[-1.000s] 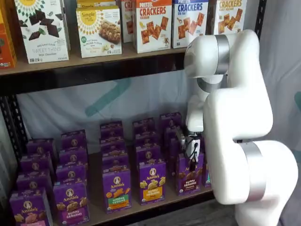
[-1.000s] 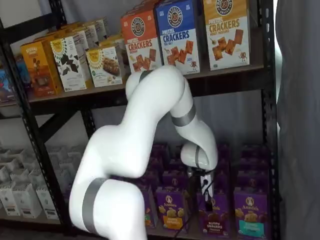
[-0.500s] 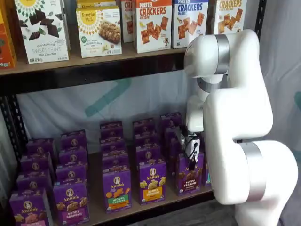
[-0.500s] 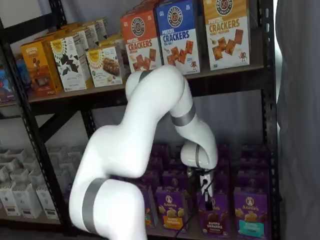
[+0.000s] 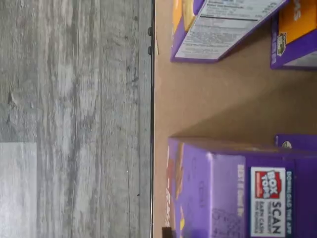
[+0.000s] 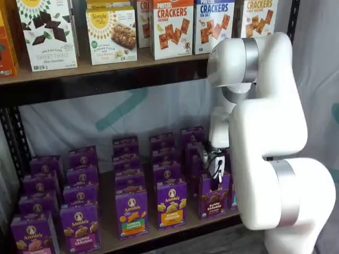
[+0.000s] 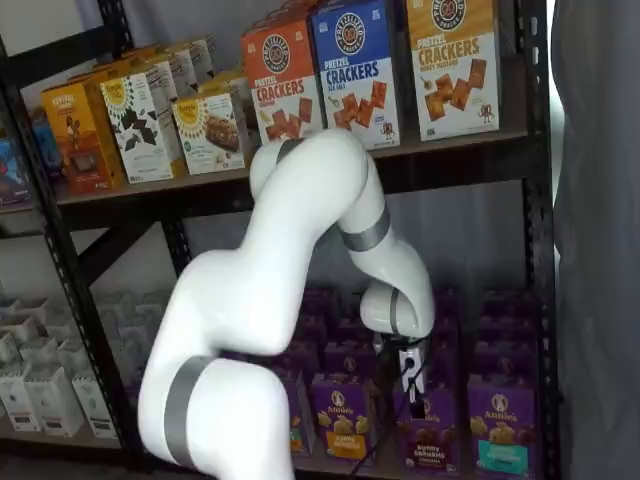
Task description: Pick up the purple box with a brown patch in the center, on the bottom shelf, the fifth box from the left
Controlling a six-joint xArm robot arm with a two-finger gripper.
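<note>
The purple box [image 6: 214, 200] with dark brown cookies at its centre stands upright in the front row of the bottom shelf [image 6: 107, 234]. It also shows as the purple box [image 7: 430, 440] in the other shelf view. My gripper [image 6: 216, 177] hangs straight down onto its top, black fingers and a cable against the carton's upper edge. No gap between the fingers can be made out on the gripper [image 7: 412, 398]. The wrist view looks down on the box's top flap [image 5: 223, 188], which stands on the brown deck [image 5: 198, 99].
A purple carton with a yellow band [image 6: 170, 203] stands to the left of the target and one with a teal band [image 7: 500, 432] to its right. More purple cartons stand in rows behind. Cracker boxes [image 6: 172, 24] fill the upper deck. Grey floor [image 5: 74, 119] lies past the deck's front edge.
The gripper has stayed at the purple box's top. The arm and the cartons also stand as before.
</note>
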